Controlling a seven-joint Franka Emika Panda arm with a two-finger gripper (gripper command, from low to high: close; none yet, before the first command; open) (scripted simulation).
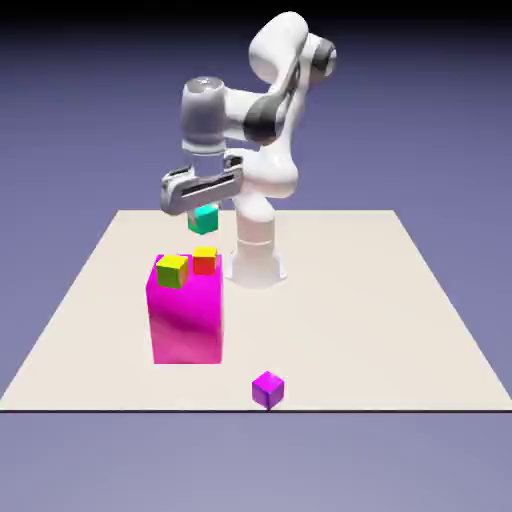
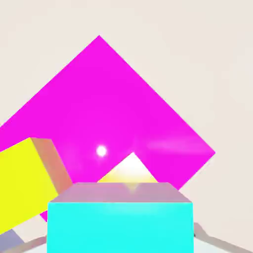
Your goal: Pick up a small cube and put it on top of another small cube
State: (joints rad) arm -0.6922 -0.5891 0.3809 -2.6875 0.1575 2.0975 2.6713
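teal cube (image 1: pixel 203 220), gripped by the gripper (image 1: pixel 204 211), above the magenta block (image 1: pixel 187 320). red cube (image 1: pixel 204 261), yellow-topped, on block, right of yellow-green cube (image 1: pixel 172 271).

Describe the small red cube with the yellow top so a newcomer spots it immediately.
Find the big magenta block on the pale table. On its top sit two small cubes; the target is the red cube with a yellow top face, at the exterior view's right. Its neighbour, also yellow-topped, has green sides.

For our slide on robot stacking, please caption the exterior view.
The claw holds a teal cube above a magenta block bearing two small cubes.
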